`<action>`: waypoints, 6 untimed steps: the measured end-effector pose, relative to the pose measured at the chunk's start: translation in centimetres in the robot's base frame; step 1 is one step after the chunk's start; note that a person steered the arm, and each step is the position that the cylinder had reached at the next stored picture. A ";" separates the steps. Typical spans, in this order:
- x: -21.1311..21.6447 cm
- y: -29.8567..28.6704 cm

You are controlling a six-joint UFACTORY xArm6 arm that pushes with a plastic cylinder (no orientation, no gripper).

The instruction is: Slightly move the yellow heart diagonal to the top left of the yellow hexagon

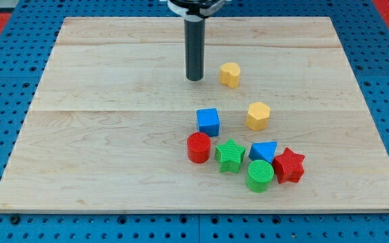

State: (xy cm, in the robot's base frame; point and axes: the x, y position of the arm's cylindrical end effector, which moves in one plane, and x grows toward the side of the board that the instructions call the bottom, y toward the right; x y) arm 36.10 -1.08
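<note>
Your tip (194, 79) stood just left of the yellow heart (229, 74), in the board's upper middle.
You had only a bare rod there, no hand, so nothing was held. The yellow hexagon (257, 116) lay below and right of the heart, apart from it, on the wooden board (100, 135).

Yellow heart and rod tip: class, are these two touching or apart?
Apart. The camera view shows a strip of bare board between my tip and the yellow heart, which sits to the tip's right.

Wooden board (113, 135); eight blocks; yellow heart (229, 74); yellow hexagon (258, 116)
</note>
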 end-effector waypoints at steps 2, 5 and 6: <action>1.6 1.3; 3.1 10.6; 2.6 11.9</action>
